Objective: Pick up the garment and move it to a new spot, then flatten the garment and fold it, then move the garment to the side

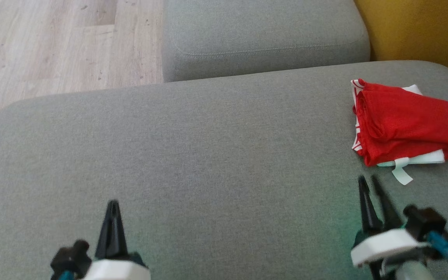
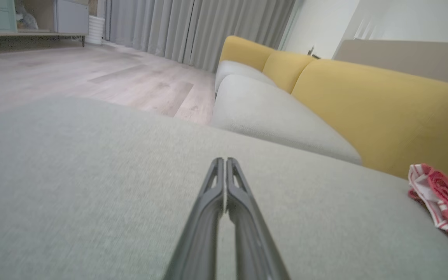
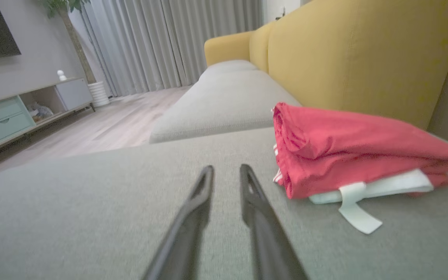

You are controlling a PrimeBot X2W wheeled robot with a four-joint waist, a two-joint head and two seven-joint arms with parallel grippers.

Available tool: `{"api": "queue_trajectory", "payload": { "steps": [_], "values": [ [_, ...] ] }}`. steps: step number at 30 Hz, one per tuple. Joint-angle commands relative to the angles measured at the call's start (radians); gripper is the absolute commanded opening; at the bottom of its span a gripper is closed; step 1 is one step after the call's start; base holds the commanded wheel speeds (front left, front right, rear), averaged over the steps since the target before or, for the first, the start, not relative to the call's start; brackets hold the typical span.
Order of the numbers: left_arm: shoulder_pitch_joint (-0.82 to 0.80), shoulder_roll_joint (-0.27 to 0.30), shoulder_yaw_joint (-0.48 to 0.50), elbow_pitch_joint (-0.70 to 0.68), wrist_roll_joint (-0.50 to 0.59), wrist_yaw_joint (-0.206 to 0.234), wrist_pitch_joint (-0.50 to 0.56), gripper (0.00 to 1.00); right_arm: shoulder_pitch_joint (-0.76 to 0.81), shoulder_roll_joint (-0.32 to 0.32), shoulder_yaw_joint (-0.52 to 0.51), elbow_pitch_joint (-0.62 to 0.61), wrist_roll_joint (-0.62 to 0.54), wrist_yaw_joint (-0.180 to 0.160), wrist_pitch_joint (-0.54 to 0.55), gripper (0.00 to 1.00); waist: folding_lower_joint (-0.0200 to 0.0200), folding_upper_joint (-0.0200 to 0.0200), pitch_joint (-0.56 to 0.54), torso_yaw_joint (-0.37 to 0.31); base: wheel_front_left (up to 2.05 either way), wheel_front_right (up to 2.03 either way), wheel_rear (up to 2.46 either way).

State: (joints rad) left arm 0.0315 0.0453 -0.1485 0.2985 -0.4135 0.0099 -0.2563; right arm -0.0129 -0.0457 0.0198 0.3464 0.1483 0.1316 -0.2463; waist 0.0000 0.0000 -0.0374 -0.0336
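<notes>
Garment (image 1: pixel 406 120) folded, parked far right: task looks done. Left gripper (image 1: pixel 113 203) pressed together, right gripper (image 1: pixel 368 179) slightly spread, both empty.

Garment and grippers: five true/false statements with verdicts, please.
1. The red garment lies folded on the grey cushion. True.
2. The garment is gripped. False: the right gripper sits short of it, fingers slightly apart, holding nothing.
3. The left gripper has its fingers together. True.
4. The garment lies on the robot's left side. False: it is on the right, just ahead of the right gripper.
5. A white strap sticks out from the garment's near edge. True.
</notes>
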Motion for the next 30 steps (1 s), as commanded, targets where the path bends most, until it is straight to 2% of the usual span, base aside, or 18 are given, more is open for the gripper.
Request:
{"api": "queue_trajectory", "payload": {
  "steps": [1, 30],
  "values": [
    [0.0, 0.0, 0.001, 0.0, -0.002, 0.0, 0.001, 0.0, 0.0, 0.0, 0.0, 0.0, 0.002, 0.0, 0.001, 0.0, 0.0, 0.0, 0.0, 0.0, 0.0, 0.0, 0.0],
    [-0.036, 0.001, 0.068, -0.013, -0.308, -0.036, 0.095, 0.0, -0.025, -0.001, -0.035, -0.026, 0.376, 0.0, 0.093, 0.0, 0.0, 0.0, 0.01, 0.009, 0.0, 0.0, 0.0]
  ]
}}
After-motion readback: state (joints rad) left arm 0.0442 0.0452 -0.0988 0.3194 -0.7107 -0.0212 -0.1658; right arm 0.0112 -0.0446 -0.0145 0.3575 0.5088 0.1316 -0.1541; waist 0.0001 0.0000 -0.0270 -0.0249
